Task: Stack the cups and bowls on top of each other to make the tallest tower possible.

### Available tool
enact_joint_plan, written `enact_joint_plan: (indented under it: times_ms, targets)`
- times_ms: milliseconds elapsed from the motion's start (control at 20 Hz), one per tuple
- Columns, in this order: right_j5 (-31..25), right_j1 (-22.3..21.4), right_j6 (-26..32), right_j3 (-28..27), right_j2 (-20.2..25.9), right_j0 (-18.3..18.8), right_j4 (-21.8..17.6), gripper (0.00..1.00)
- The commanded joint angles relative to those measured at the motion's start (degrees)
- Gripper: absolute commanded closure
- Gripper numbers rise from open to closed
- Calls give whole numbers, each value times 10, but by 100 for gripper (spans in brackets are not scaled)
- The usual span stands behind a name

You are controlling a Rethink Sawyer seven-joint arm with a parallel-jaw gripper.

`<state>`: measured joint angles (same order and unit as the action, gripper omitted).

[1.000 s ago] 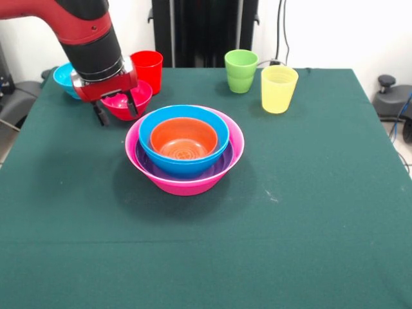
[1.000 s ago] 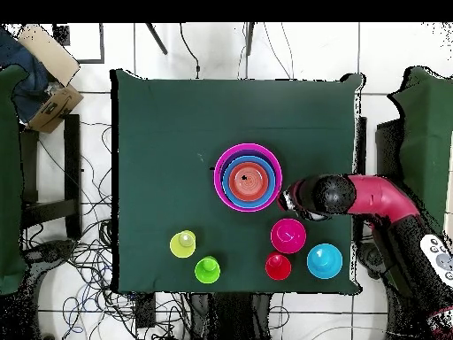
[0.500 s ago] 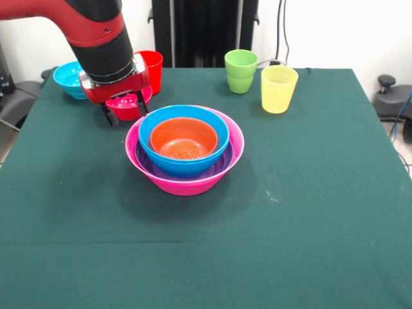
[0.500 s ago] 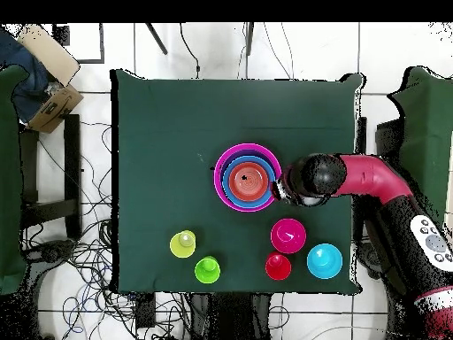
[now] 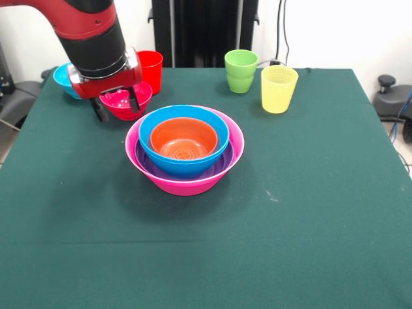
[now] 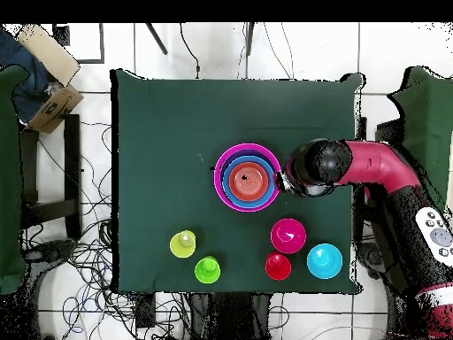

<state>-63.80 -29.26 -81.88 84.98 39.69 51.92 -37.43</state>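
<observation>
Two spread fingers of the empty end effector (image 5: 117,107) hang beside the tower (image 5: 185,149).

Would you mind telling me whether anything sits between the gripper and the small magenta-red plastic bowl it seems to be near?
Nothing visible does. The gripper hangs open beside the nested tower. The magenta-red bowl stands alone on bare green cloth; the red cup and cyan bowl lie beyond it, toward the robot's base.

The nested tower of glossy plastic bowls (image 5: 185,149) sits mid-table. In the front view, the small magenta-red bowl (image 5: 126,103), small cyan bowl (image 5: 62,75) and red tumbler (image 5: 149,69) lie behind-left. The green tumbler (image 5: 241,71) and translucent yellow tumbler (image 5: 279,89) stand behind-right.
</observation>
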Motion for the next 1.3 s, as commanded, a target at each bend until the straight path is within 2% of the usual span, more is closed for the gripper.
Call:
enact_joint_plan:
  times_ms: [50,400,800,950,1150,1300]
  targets:
    - [-70,3,60,-59,-27,-31,-2,0]
    - [-77,17,54,-80,-33,-42,-13,0]
    - [-96,20,60,-100,-34,-50,-7,0]
    - [-84,8,58,-79,-36,-45,-6,0]
    - [-54,-48,49,1,-41,-23,-6,0]
    - [-49,-82,51,39,-40,-11,0,0]
